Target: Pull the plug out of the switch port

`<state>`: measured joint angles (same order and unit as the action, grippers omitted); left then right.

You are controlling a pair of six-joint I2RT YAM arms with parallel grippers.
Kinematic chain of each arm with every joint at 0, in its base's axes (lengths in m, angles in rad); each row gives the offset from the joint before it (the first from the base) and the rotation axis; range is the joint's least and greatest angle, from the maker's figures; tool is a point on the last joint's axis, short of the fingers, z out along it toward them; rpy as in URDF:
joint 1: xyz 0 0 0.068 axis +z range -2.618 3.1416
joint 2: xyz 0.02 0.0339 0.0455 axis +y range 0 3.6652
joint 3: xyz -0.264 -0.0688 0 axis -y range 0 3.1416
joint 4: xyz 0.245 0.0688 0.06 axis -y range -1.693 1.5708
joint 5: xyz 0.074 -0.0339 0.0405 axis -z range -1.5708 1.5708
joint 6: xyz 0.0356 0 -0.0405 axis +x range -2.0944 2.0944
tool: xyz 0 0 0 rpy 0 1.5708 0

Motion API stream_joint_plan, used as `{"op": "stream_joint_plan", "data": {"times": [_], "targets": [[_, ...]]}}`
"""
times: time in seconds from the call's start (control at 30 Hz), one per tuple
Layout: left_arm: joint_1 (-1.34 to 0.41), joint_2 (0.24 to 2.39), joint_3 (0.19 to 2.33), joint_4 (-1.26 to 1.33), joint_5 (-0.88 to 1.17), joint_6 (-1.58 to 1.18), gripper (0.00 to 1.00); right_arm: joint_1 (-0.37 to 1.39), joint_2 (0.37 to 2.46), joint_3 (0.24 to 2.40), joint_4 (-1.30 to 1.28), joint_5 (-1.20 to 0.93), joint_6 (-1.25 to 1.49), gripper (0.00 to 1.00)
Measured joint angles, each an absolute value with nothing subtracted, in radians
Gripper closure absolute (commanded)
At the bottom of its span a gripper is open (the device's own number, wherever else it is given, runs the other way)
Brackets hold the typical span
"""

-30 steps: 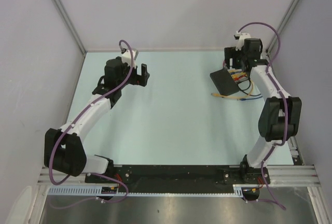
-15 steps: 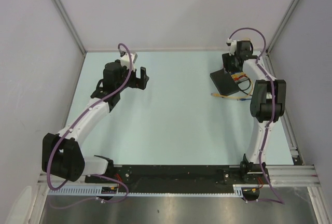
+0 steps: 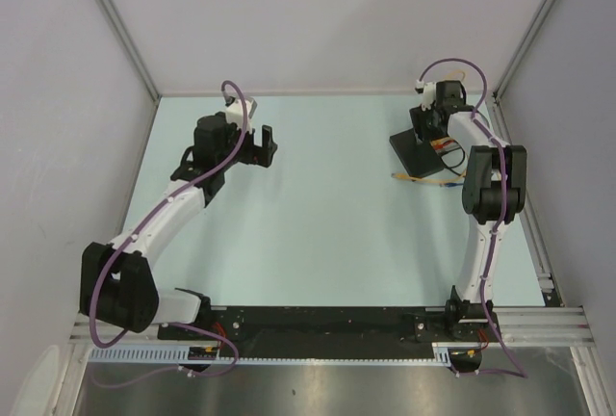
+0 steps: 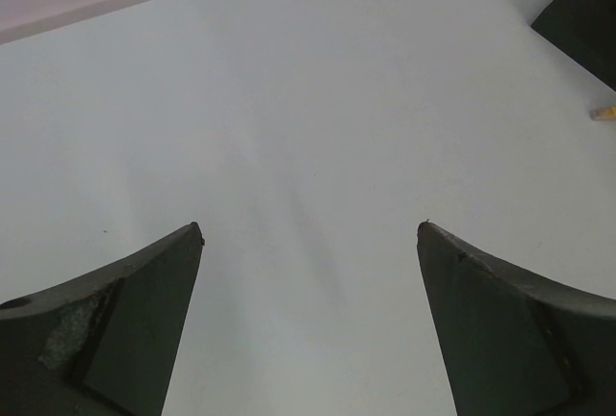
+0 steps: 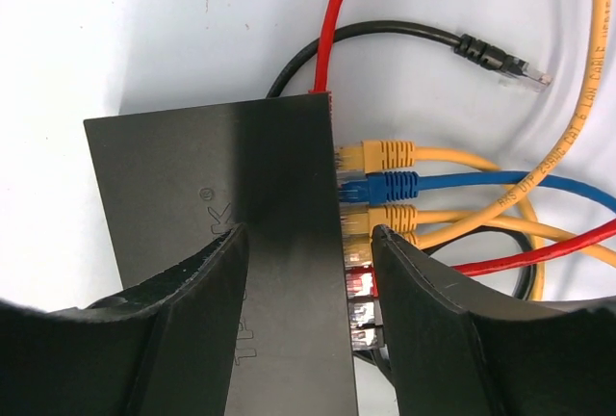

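The switch is a flat black box at the table's far right. In the right wrist view the switch has a row of plugs along its right edge: yellow, blue, yellow, then a red one and more below. My right gripper is open and hovers over that edge; one finger is above the switch top, the other above the lower plugs. My left gripper is open and empty over bare table, far left of the switch.
Yellow, blue, red and black cables fan out to the right of the switch. A loose black cable end lies unplugged beyond it. A loose yellow cable end lies in front of the switch. Walls close the table on three sides.
The right arm has folded in, its elbow shifting left and farther back, and its gripper has settled over the switch's port edge. The left arm has barely moved.
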<state>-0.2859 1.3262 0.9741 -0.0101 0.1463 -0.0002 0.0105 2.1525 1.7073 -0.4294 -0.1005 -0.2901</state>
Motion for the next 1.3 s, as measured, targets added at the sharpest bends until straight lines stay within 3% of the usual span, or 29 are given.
{"op": "stream_joint_plan", "data": {"times": [0.97, 1.3], "targets": [[-0.286, 1.335, 0.974, -0.010, 0.146, 0.000, 0.00, 0.006, 2.138, 1.632, -0.382, -0.212, -0.281, 0.39], [-0.286, 1.335, 0.972, -0.009, 0.146, 0.005, 0.00, 0.159, 2.029, 1.469, -0.381, -0.219, -0.210, 0.40]]}}
